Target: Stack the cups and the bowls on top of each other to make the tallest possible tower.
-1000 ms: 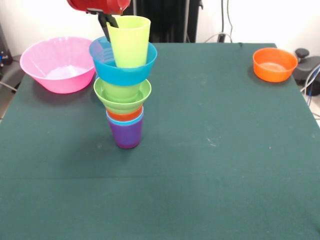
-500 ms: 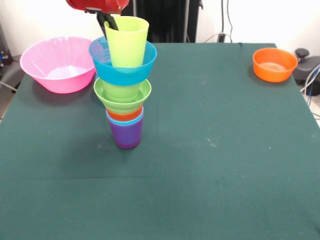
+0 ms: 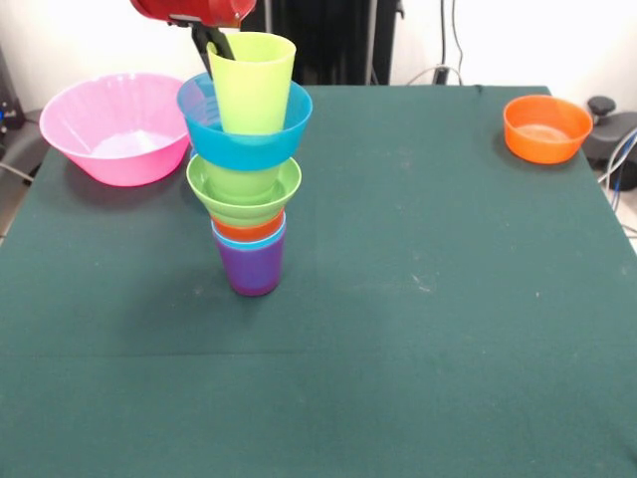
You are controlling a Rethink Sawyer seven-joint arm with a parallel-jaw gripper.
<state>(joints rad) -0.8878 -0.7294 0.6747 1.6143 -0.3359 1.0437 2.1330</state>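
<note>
Gripping the left rim of the yellow-green cup (image 3: 254, 85), the pincer (image 3: 214, 45) comes down from the red arm (image 3: 194, 10) with one dark finger showing inside the cup's mouth, though how far its jaws are closed cannot be told. Directly beneath it stands the tower (image 3: 249, 189): that cup sits in a blue bowl (image 3: 244, 139), over a green bowl (image 3: 244, 194), an orange cup (image 3: 249, 230), a light blue cup (image 3: 249, 240) and the purple cup (image 3: 250, 269) on the green table (image 3: 418, 329). Just to the pincer's left in the front view rests the pink bowl (image 3: 114, 124), while the orange bowl (image 3: 545, 127) sits well apart to its right.
</note>
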